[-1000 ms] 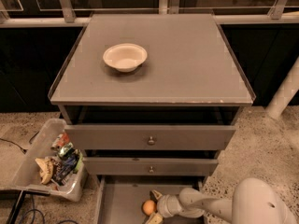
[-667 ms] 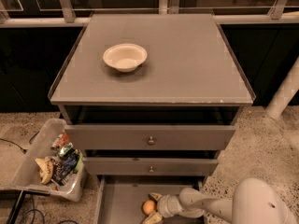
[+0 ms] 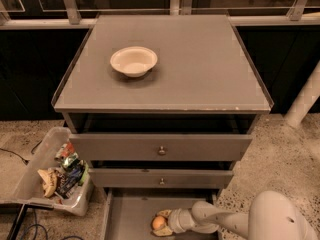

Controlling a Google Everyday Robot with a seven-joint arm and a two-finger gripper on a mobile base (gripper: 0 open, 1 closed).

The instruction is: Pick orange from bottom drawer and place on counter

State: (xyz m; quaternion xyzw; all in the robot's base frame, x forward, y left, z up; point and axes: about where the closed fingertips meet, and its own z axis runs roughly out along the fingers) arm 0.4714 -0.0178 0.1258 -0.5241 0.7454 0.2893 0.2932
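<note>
The orange (image 3: 158, 222) lies on the floor of the open bottom drawer (image 3: 125, 219), near its middle, at the bottom of the camera view. My gripper (image 3: 162, 222) reaches in from the right on a white arm. Its two fingers stand one above and one below the orange, close around it. The counter (image 3: 200, 69) is the flat grey cabinet top above, with a thin raised rim.
A white bowl (image 3: 133, 60) sits on the counter's left half. Two grey drawer fronts with knobs (image 3: 161, 150) stand above the open drawer. A clear bin of snack packets (image 3: 55, 171) is on the floor at the left. A white post (image 3: 305, 101) stands at the right.
</note>
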